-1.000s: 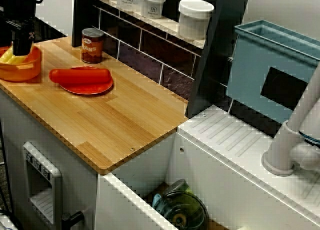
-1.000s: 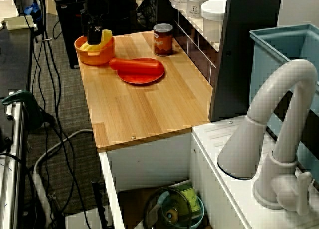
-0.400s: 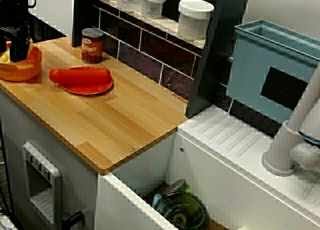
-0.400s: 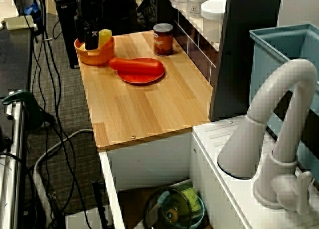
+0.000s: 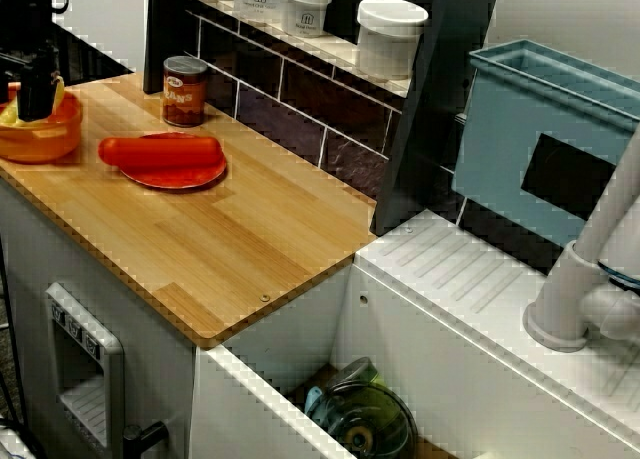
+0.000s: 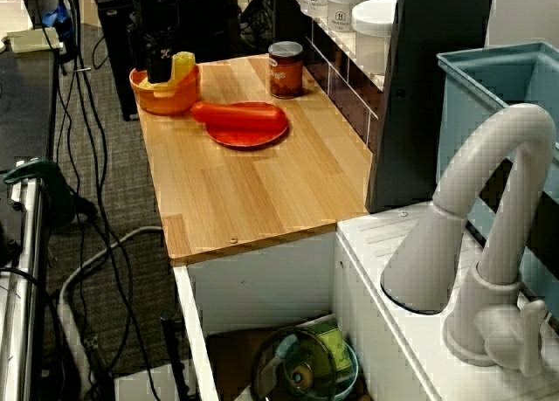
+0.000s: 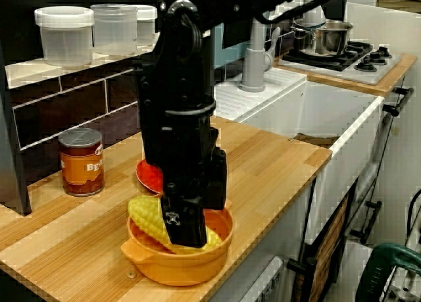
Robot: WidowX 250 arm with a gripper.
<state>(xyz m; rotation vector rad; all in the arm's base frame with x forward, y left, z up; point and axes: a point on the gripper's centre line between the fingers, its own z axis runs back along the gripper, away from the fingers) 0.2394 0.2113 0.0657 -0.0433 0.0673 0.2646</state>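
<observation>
My black gripper [image 7: 184,236] reaches down into an orange bowl [image 7: 177,266] at the end of the wooden counter. A yellow corn cob [image 7: 150,220] leans tilted against its side inside the bowl. Seen along the counter, the gripper [image 6: 160,73] stands at the bowl's [image 6: 166,100] left part with the corn [image 6: 182,65] sticking up just right of it. From above, the gripper [image 5: 35,104] covers only part of the bowl [image 5: 40,144]. Whether the fingers hold the corn is unclear.
A red plate [image 5: 170,176] carrying a long red item [image 5: 160,151] lies beside the bowl, with an orange can [image 5: 184,91] behind it. White jars [image 5: 390,37] line the shelf. A blue rack [image 5: 540,139], a faucet [image 6: 489,209] and a sink holding a glass lid [image 5: 365,419] lie further along.
The gripper has barely shifted in the bowl. The corn still stands tilted up beside it.
</observation>
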